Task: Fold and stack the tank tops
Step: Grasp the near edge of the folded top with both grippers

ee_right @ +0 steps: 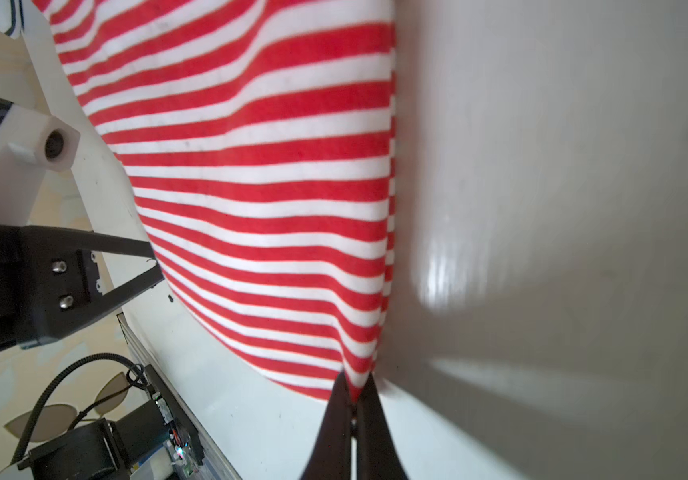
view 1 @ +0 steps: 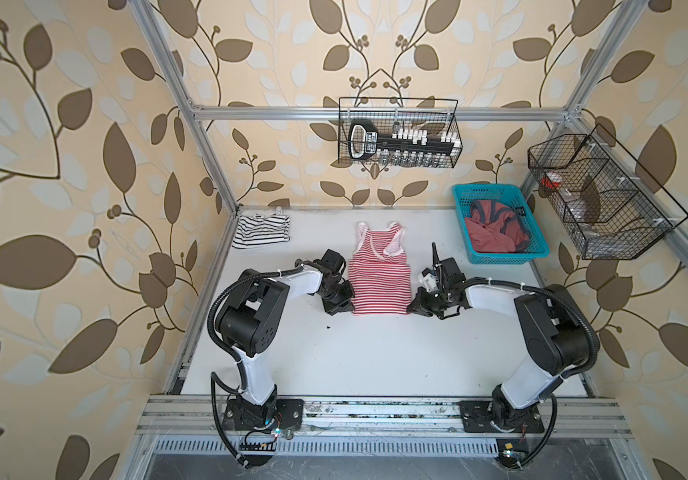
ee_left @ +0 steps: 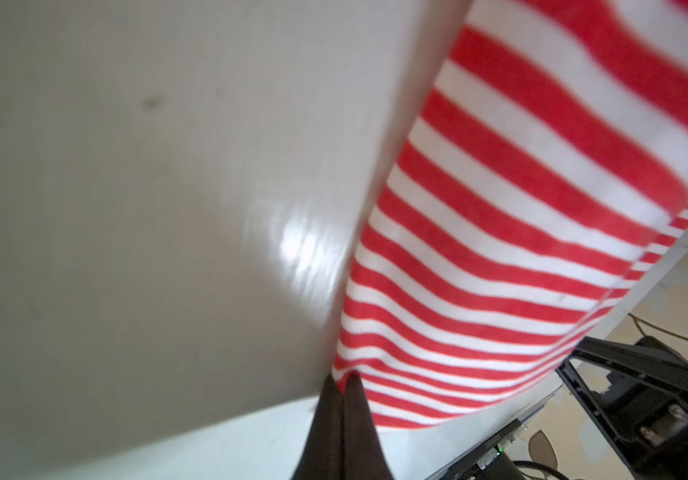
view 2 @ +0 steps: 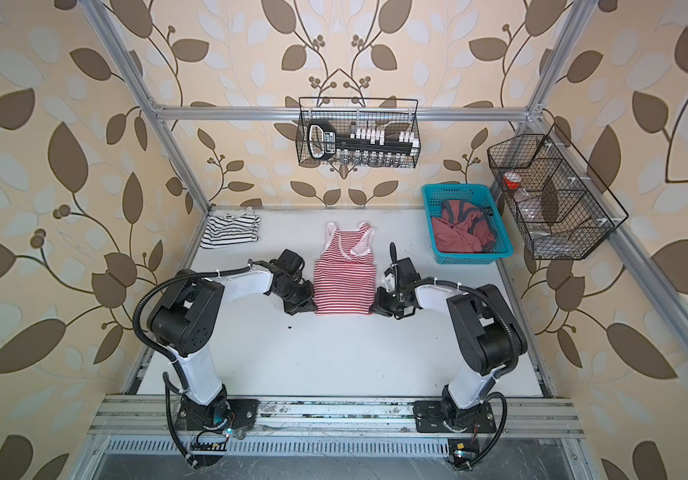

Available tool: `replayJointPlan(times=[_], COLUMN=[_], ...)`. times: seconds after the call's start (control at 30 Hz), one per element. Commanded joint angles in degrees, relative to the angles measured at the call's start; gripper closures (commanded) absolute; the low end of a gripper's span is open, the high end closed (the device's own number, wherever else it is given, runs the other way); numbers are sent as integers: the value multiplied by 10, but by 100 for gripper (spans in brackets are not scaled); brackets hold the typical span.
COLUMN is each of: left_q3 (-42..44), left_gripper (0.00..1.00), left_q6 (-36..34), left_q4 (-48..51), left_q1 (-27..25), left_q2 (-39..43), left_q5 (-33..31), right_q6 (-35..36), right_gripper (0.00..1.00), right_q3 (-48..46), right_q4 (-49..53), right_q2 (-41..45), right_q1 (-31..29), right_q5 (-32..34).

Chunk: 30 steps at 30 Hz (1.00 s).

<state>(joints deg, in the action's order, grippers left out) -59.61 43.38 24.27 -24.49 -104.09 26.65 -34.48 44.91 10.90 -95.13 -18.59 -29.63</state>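
White surface (view 1: 375, 357), leafy walls; red top (view 1: 379, 278) flat at frame centre, left tool (view 1: 348, 307) and right tool (view 1: 412, 308) each clamped onto a bottom hem corner, probably to fold it up toward the straps; black top (view 1: 261, 230) lies folded upper left as the stack base

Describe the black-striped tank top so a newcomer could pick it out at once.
Look at the white table, then its far left corner by the frame post. The black-striped tank top lies there in a compact bundle. Unlike the red-striped tank top at mid-table, its stripes are black and nothing grips it.
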Motion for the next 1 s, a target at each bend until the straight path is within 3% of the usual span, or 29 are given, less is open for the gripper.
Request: replayJointPlan(times=[0.0,0.37,0.63,0.8,0.97], left_q3=[28,157,183,155,92], left_gripper=[100,100,100,100,100], left_q6=[-25,48,101,92,65], left_q4=[56,68,114,143,172], left_q1=[-15,-122,-175,-177,-177], left_q2=[56,233,341,358,357], left_q5=[-11,-62,-106,-112,-137], right_q6=[-10,-122,-209,-202,-164], right_gripper=[100,100,100,100,100], right_q3=[-51,-214,-243,-214,-149], right_q4=[-16,-2,87,146,178], right_q2=[62,303,487,519,483], right_q1=[-19,-147,-254,-263,-240], right_q5=[-3,87,171,187,185])
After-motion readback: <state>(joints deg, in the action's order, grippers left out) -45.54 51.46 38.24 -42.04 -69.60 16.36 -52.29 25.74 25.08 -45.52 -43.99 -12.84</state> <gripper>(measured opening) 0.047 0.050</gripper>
